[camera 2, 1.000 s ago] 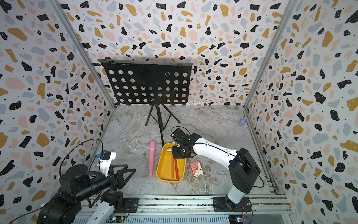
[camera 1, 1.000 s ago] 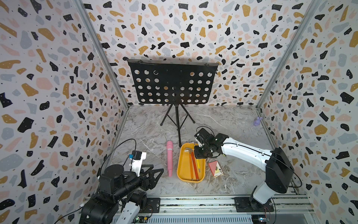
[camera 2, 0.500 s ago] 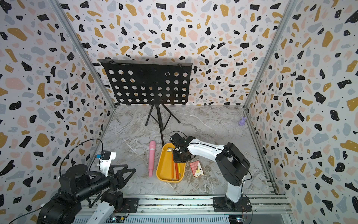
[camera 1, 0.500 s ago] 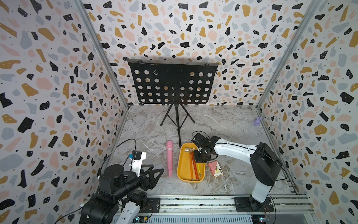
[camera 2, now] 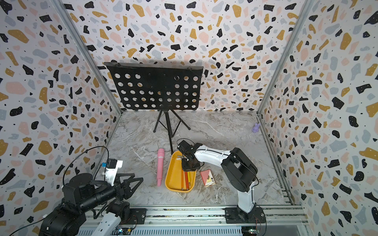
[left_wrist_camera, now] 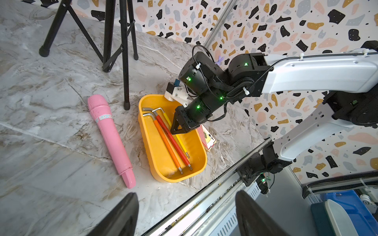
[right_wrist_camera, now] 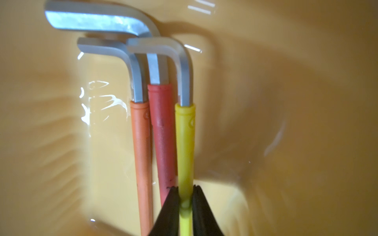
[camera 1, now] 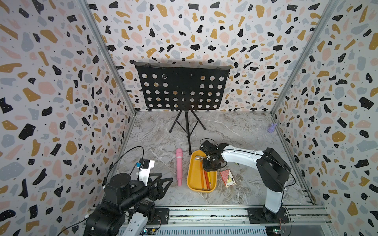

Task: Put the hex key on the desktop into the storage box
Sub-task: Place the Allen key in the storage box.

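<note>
So our right gripper (right_wrist_camera: 185, 191) is down in the box (camera 1: 193, 175), lower centre in both top views, tips pinched on the yellow key (right_wrist_camera: 185, 143) partway along its sleeve; the key lies lengthwise in the box, running up-and-down the frame, bend at the upper end, snug beside the red key (right_wrist_camera: 163, 132) and orange key (right_wrist_camera: 141, 153); we'd say it's delivered, so next is let go and lift straight up, not sideways into red; left gripper (left_wrist_camera: 186, 195) sits open at lower left, well apart.
</note>
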